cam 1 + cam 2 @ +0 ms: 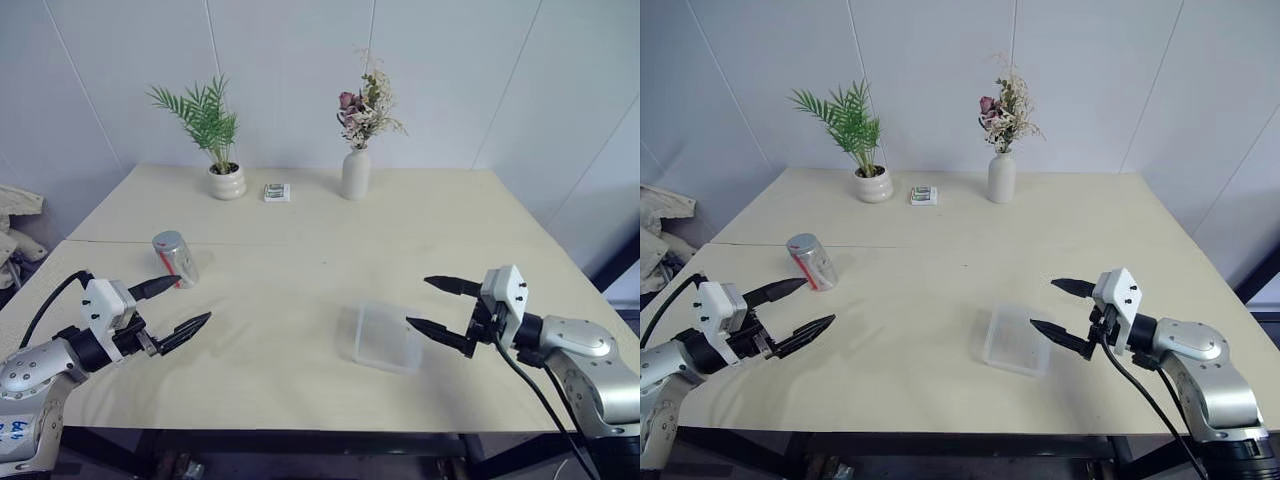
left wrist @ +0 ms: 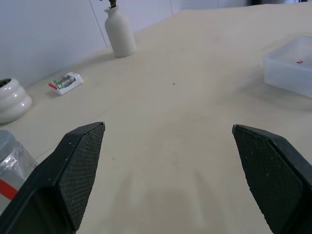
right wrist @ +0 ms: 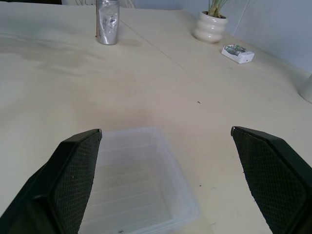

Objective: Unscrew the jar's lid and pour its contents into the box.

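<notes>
The jar, a small shiny silver cylinder with a red mark, stands tilted-looking on the table's left side, its silvery lid on top. Its contents are hidden inside. The clear shallow box lies right of centre, toward the front edge. My left gripper hovers open just in front of the jar, apart from it. The right gripper is open beside the box's right side, fingers pointing toward it. In the right wrist view the box lies between and below the fingers and the jar stands far off.
Along the back of the light wooden table stand a palm in a white pot, a small printed packet and a white vase with dried flowers. A white wall rises behind.
</notes>
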Robot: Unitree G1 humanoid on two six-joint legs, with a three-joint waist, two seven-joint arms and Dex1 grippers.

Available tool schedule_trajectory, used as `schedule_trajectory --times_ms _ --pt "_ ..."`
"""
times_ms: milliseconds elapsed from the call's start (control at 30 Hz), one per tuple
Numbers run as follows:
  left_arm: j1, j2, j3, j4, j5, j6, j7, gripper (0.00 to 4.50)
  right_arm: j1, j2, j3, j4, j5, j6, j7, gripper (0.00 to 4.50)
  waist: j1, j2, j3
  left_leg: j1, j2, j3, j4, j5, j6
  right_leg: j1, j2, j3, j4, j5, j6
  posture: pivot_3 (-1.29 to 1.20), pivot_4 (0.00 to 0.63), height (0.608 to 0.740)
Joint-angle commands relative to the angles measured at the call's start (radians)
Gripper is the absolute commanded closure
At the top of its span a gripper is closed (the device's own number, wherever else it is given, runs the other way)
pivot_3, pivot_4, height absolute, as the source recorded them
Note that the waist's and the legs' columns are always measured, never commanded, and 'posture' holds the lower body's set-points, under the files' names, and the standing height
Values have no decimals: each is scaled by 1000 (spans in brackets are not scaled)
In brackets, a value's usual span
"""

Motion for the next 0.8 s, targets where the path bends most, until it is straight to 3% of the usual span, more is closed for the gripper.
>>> schedule_trajectory --times_ms 33,167,267,467,800 --pt "41 -7 50 -44 -20 2 28 33 -41 -4 -3 5 16 -21 25 0 -1 0 0 0 0 0 1 0 0 0 0 0 0 0 0 0 150 740" --pt "100 -32 74 -68 -19 1 65 33 -70 13 22 34 14 -33 53 0 -1 0 0 0 0 0 2 -1 1 0 0 0 0 0 0 0 150 740" --pt "102 -117 107 -37 16 -4 223 33 -155 63 74 65 20 -27 67 0 -2 0 0 0 0 0 3 -1 1 1 0 0 0 0 0 0 150 740" --pt "-31 -238 94 125 130 -78 478 33 -302 171 143 120 18 -24 82 0 4 -1 0 0 0 -1 7 0 2 2 0 0 2 4 1 0 150 740" --pt "-344 -166 22 574 217 -218 483 33 -493 334 203 240 -30 -76 45 0 6 -2 -1 -1 -1 -1 6 1 2 0 0 0 3 6 2 0 150 740"
